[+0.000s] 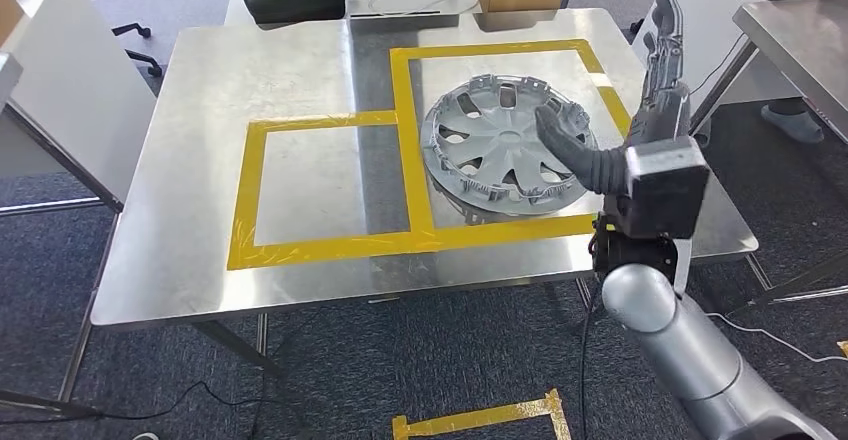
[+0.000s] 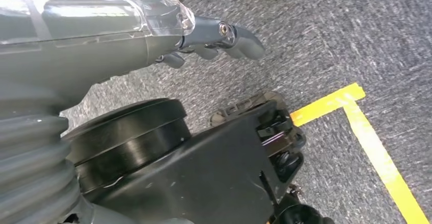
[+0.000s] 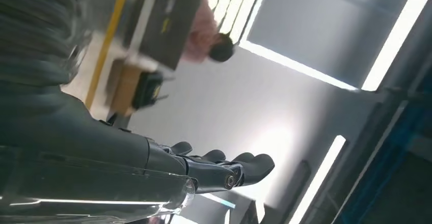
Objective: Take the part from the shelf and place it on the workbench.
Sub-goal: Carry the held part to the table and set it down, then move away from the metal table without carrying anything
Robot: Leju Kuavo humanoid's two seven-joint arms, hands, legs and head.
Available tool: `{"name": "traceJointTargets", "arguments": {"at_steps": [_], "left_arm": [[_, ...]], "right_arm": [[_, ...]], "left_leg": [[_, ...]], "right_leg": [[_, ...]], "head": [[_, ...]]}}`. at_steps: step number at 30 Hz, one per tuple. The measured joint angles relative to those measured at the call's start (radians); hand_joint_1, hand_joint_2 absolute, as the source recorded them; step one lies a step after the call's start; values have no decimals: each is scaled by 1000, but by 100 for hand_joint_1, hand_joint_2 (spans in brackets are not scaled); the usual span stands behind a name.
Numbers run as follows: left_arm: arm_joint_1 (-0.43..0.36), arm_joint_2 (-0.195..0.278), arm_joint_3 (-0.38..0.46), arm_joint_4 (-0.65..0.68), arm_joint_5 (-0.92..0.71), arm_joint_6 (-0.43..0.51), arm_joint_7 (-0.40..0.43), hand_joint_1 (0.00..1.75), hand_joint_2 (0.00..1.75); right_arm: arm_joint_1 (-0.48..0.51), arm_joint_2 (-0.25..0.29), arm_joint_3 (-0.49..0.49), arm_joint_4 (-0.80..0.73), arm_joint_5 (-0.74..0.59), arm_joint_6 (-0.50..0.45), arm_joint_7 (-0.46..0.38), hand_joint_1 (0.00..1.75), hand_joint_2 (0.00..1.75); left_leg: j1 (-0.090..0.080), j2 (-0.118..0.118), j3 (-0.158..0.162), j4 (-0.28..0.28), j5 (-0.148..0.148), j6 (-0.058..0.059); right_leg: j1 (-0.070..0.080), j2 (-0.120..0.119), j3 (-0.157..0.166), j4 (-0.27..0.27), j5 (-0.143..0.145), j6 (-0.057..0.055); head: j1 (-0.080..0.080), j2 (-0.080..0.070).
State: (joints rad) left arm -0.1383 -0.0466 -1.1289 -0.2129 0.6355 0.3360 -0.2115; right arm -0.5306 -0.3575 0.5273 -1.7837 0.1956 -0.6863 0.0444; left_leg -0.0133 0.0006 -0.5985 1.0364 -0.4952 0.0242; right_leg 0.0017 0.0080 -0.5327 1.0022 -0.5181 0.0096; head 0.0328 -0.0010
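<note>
The silver wheel cover (image 1: 507, 148) lies flat on the table (image 1: 300, 70) inside the yellow-taped square, and the right hand (image 1: 640, 110), empty with fingers spread, stands just at its 3 o'clock edge, while the left hand (image 2: 214, 38) hangs slack, holding nothing, over carpet.

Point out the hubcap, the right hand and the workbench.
hubcap (image 1: 497, 150), head view, on a spoke by the hub.
right hand (image 1: 655, 85), head view, on the raised fingers.
workbench (image 1: 290, 65), head view, bare steel top.
</note>
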Motion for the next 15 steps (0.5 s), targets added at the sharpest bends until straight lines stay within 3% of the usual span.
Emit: {"name": "traceJointTargets", "arguments": {"at_steps": [6, 11, 15], "left_arm": [[14, 0, 1, 0, 13, 7, -5, 0, 175], [18, 0, 5, 0, 35, 13, 1, 0, 175], [19, -2, 9, 0, 64, 19, -8, 0, 175]], "right_arm": [[107, 59, -11, -223, -151, 0, -150, 0, 175], [173, 88, -12, -383, -283, 6, -335, 0, 175], [244, 95, -2, -511, -423, 64, -467, 0, 175]], "left_leg": [[0, -5, 0, 0, 0, 0], [0, -12, 1, 0, 0, 0], [0, -20, 1, 0, 0, 0]], "right_leg": [[0, 0, 0, 0, -1, 0], [-1, -2, 1, 0, -1, 0], [-1, -5, 2, -1, -2, 1]], "head": [[-1, 0], [-1, 0], [0, 0]]}}
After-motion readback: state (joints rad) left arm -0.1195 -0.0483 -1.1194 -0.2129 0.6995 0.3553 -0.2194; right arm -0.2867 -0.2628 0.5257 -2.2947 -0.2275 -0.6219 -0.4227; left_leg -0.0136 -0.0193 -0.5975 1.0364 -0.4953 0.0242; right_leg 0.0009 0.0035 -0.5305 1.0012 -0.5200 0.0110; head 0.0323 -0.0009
